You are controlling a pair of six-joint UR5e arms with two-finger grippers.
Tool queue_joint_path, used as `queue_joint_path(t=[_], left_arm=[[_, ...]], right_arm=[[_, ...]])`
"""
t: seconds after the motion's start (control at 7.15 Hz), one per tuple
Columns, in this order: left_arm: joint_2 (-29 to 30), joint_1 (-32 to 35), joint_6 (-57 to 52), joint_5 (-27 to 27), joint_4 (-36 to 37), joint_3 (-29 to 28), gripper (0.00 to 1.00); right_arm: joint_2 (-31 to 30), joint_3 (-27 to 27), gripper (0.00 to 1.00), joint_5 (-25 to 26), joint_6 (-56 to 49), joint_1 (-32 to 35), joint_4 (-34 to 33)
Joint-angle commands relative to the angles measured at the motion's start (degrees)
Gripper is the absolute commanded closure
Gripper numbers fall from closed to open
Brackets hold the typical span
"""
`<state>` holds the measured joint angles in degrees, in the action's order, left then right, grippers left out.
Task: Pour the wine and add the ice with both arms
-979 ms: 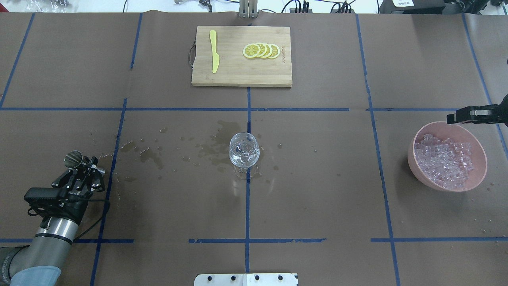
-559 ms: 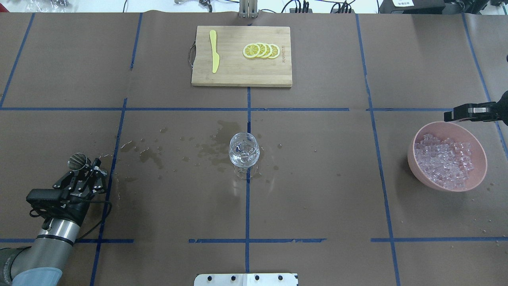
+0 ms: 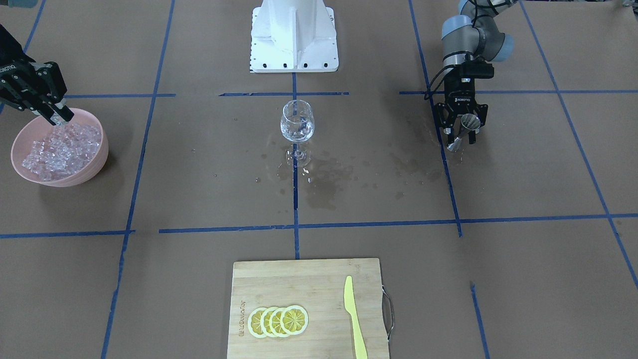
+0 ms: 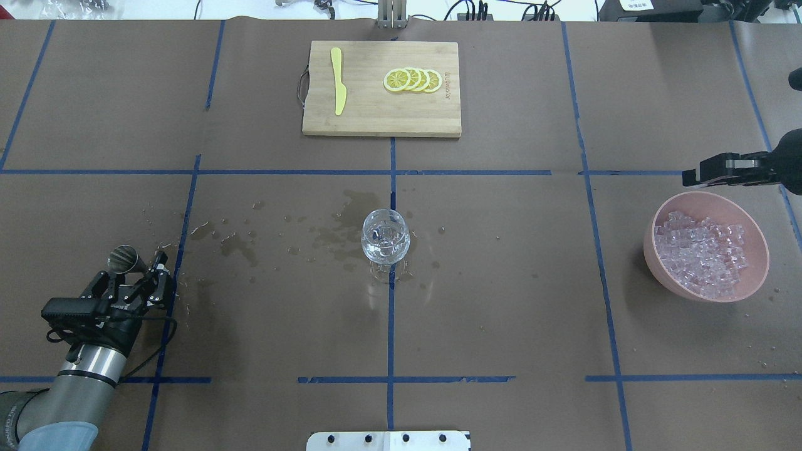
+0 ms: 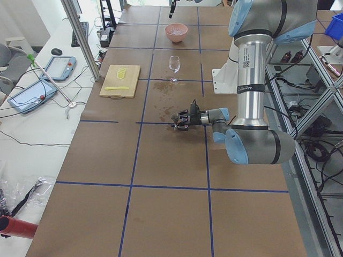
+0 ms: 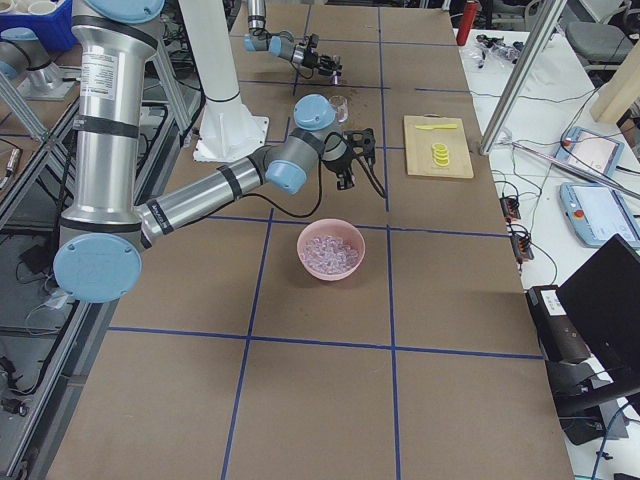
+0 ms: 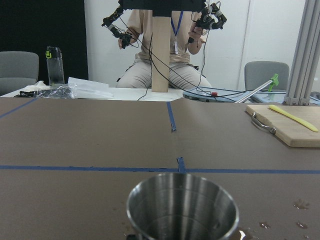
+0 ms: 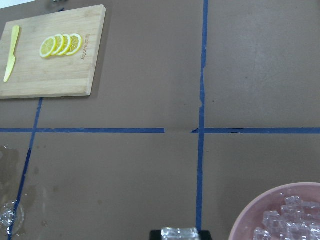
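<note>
A clear stemmed wine glass (image 4: 385,241) stands at the table's middle, also in the front view (image 3: 297,122); it holds some clear contents. My left gripper (image 4: 141,268) is opening around a metal jigger (image 4: 122,257), low at the table's left; the left wrist view shows the jigger's (image 7: 182,212) inside empty. A pink bowl (image 4: 651,250) at the right holds a heap of ice (image 4: 702,254). My right gripper (image 4: 686,177) hovers beyond the bowl's far rim, shut on one ice cube (image 8: 180,233), which also shows at its tips (image 3: 61,117).
A wooden cutting board (image 4: 382,119) at the far middle carries a yellow knife (image 4: 338,81) and lemon slices (image 4: 413,80). Dark wet stains (image 4: 338,235) spread left of the glass. The white base block (image 3: 294,35) sits at the robot's edge.
My right gripper has moved left, away from the bowl, with the ice cube. My left gripper has drawn slightly back toward the robot with the jigger.
</note>
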<state>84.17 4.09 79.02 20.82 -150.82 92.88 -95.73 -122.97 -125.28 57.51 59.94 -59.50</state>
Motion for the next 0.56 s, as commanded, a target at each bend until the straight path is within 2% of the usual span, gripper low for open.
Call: queue_joint_path(t=[0.0,0.42], left_arm=[[-0.1,0.1,-0.6,0.3,0.0,0.5,0.0],[-0.8,0.1,-1.5,3.7,0.0,1.6,0.0]], right_arm=[[3.8,0.0,1.0,-2.2,4.3,0.0,-0.1],[7.1,0.0,1.0,-3.2,7.2,-0.2,-0.3]])
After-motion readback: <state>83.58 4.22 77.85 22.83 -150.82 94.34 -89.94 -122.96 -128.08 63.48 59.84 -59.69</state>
